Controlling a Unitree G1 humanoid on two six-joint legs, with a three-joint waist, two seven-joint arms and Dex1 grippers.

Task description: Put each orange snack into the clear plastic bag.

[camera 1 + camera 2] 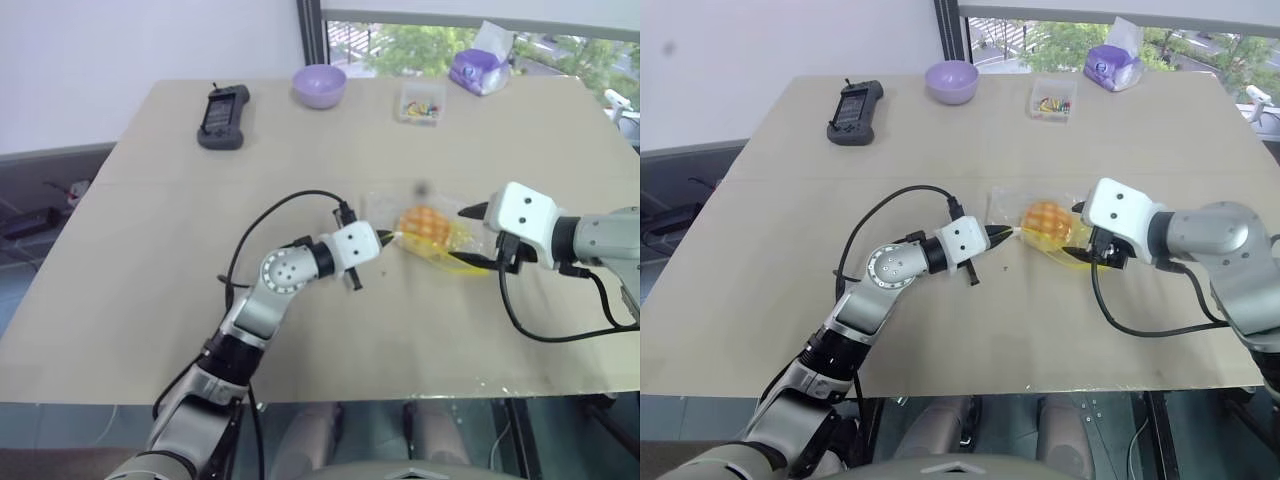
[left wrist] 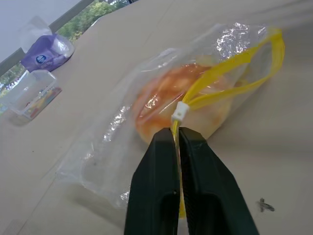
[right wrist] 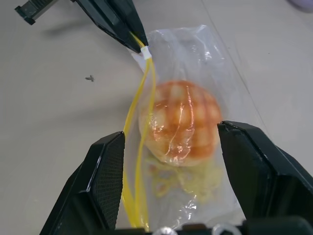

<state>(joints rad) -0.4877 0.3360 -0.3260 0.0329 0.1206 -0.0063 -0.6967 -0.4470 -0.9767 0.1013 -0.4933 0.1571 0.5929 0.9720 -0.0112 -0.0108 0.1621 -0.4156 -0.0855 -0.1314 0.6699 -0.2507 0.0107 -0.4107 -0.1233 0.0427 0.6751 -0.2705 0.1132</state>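
One orange snack [image 3: 181,122], a domed bun with a darker criss-cross top, lies inside the clear plastic bag [image 3: 181,49] at the middle of the table. My left gripper [image 2: 177,132] is shut on the end of the bag's yellow zip strip [image 2: 234,63], just behind its white slider, on the bag's left side. From the right, my right gripper [image 3: 171,132] stands open with one finger on each side of the bagged bun. In the head views the snack [image 1: 425,222] sits between the left gripper [image 1: 388,240] and the right gripper [image 1: 478,240].
At the far side of the tan table [image 1: 150,300] stand a purple bowl [image 1: 319,85], a small clear box of coloured bits [image 1: 420,103] and a purple tissue pack [image 1: 478,70]. A black handheld device [image 1: 222,116] lies at the far left.
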